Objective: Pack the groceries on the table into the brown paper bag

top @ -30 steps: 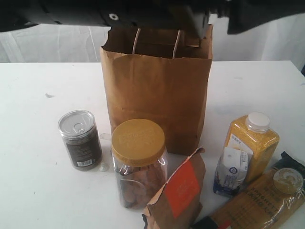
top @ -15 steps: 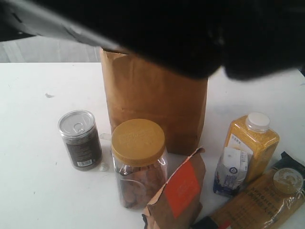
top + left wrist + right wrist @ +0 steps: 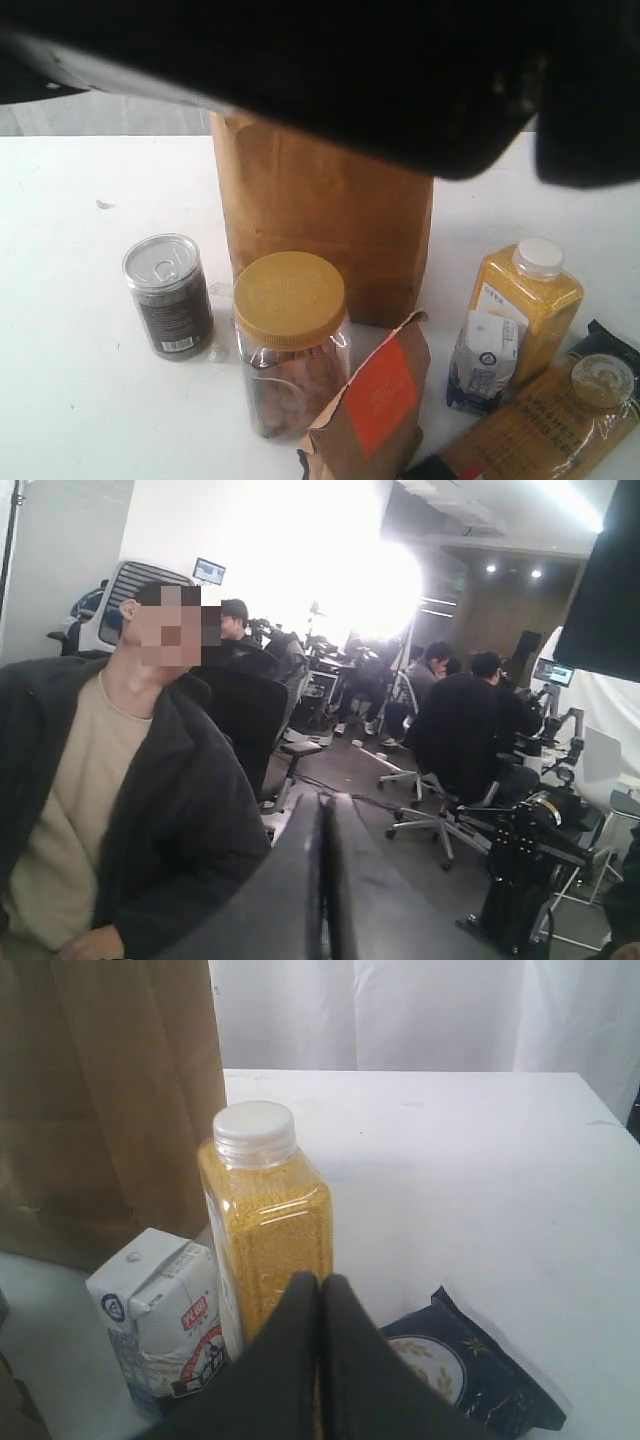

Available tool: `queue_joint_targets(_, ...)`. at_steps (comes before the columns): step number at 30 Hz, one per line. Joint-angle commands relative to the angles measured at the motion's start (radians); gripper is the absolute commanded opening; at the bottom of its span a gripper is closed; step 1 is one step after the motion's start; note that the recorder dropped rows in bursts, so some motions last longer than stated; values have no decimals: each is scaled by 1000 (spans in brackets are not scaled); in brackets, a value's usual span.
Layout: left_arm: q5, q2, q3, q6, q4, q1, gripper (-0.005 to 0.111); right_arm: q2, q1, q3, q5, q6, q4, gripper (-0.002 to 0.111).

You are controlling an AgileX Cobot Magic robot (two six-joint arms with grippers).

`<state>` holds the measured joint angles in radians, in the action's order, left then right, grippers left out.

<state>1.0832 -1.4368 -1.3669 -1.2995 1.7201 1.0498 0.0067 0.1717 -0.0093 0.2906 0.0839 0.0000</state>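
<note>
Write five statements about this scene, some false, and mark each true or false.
1. The can stands upright, left of the jar in the exterior view. True.
2. The bottle has no cap. False: its white cap is on.
3. The carton lies flat. False: it stands upright beside the bottle.
4. The left gripper and right gripper are both shut, holding nothing. True.
5. The pouch is in the bag. False: it stands on the table in front of the bag.

White bench, few scuffs. On it: brown paper bag upright at rear; before it, can, jar, pouch, carton, bottle, spaghetti packet.
</note>
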Motion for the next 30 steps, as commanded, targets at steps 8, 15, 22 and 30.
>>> queue_joint_targets(8,47,64,-7,-52,-171,149,0,-7,-4,-2,-8,0,-7,0)
queue_joint_targets(15,-501,72,-7,384,-612,149,0,-7,-4,-2,-8,0,-7,0)
queue_joint_targets(22,-654,86,-7,1464,-1768,149,0,-7,-4,-2,-8,0,-7,0)
queue_joint_targets(30,-169,88,40,2045,-2511,149,0,-7,-4,-2,-8,0,-7,0)
